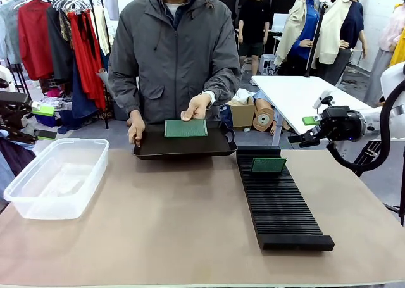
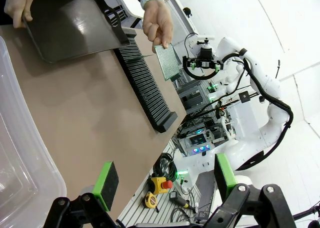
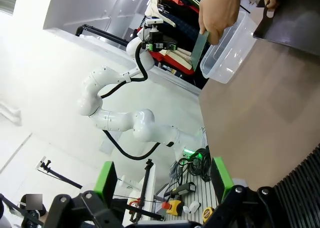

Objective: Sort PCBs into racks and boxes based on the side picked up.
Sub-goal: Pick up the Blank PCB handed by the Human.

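Note:
The person holds a green PCB (image 1: 185, 128) (image 2: 167, 61), its dot-grid face up, in one hand just above the shallow black tray (image 1: 190, 150); in the right wrist view this PCB (image 3: 198, 50) appears edge-on. A second PCB (image 1: 269, 165) stands upright in the far end of the ribbed black rack (image 1: 278, 202) (image 2: 145, 82). The clear box (image 1: 57, 174) (image 3: 230, 47) sits at the table's left. My left gripper (image 1: 45, 122) (image 2: 165, 180) hovers open at the left edge, off the table. My right gripper (image 1: 305, 130) (image 3: 163, 180) hangs open at the right, past the rack.
The person's other hand (image 1: 135, 128) grips the tray's left rim. The tray (image 2: 75, 25) lies at the table's far edge, between box and rack. Bare tabletop (image 1: 171, 218) spreads across the middle and front. Behind the person are clothes rails and another white table (image 1: 297, 95).

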Tool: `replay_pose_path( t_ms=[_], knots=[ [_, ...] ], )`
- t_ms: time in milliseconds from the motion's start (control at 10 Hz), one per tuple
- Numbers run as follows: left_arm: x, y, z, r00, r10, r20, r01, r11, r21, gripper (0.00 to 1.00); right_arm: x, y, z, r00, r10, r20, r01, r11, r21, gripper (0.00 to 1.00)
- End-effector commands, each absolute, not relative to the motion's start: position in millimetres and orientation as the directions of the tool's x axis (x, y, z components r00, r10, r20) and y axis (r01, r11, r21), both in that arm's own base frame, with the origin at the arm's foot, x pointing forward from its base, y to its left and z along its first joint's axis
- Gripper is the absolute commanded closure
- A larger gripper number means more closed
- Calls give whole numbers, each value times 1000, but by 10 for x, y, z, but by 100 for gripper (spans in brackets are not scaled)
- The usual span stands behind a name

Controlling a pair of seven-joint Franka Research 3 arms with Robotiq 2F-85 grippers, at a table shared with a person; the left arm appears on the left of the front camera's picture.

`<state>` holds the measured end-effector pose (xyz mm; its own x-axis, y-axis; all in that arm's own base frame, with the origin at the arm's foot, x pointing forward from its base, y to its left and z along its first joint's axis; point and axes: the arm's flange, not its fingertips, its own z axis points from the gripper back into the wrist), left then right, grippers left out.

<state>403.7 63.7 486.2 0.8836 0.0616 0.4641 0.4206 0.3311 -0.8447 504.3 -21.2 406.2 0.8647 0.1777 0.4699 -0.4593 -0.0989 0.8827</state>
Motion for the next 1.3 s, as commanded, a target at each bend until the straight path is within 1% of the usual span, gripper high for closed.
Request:
replay_pose_path(
  t_ms=[0, 500, 1000, 1200],
  knots=[
    [4015, 640, 4883, 886, 58, 461, 419, 330, -846, 0, 5239, -26, 4118, 881, 180, 437, -425, -102, 899, 0],
    [4015, 640, 4883, 886, 58, 461, 419, 330, -846, 0, 5423, 480, 4198, 913, 225, 340, -337, -53, 940, 0],
    [4015, 640, 4883, 886, 58, 461, 419, 330, -846, 0, 5763, 949, 4195, 919, 269, 288, -293, -23, 956, 0],
    [4015, 640, 4883, 886, 58, 461, 419, 330, -846, 0, 5891, 1134, 4159, 927, 283, 246, -261, 16, 965, 0]
  ],
)
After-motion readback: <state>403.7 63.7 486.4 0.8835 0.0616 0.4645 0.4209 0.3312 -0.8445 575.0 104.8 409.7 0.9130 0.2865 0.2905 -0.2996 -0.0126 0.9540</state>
